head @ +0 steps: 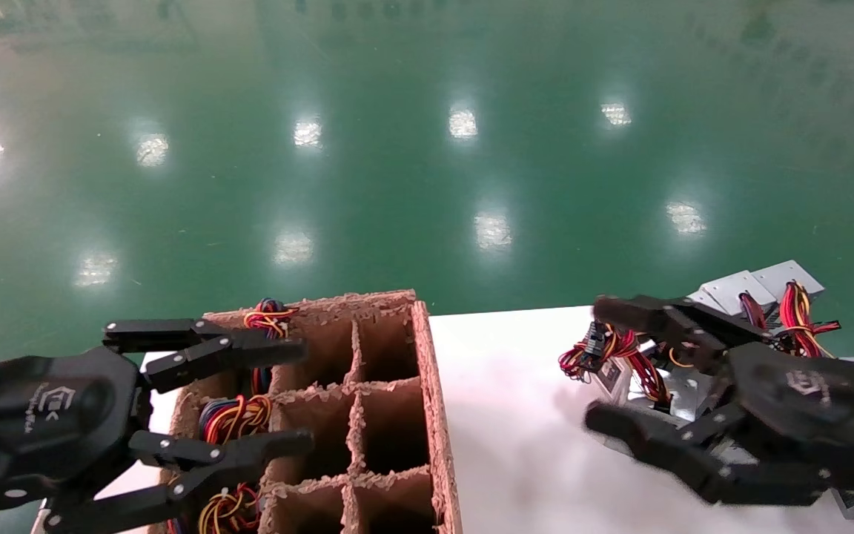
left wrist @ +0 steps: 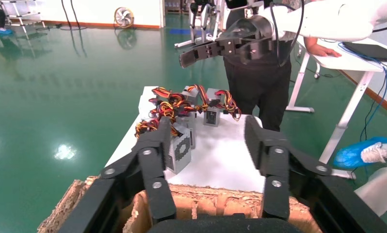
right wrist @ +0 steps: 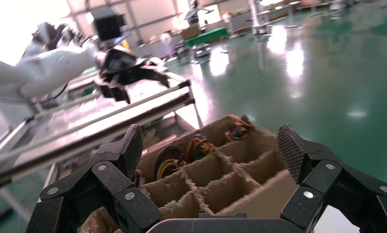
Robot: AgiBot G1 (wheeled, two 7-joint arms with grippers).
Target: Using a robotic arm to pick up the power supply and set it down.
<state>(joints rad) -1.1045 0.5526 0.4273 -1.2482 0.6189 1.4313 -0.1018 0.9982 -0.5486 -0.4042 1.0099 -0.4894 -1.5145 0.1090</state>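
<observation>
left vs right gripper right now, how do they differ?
The left gripper hangs over the cardboard divider box; the right gripper hangs over the white table, above the power supplies. Wire bundles lie below the left gripper; a power supply and its wires lie below the right gripper's fingertips. Both are black, open and empty.

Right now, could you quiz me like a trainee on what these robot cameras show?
1. True or false: the right gripper is holding a power supply.
2. Which column of the cardboard divider box holds wire bundles: A the robot's left, B the robot's right?
3. Where does the left gripper hover?

Key: 1 false, both grippers are open and empty. 2 A. 3 Over the box's left column of cells.
</observation>
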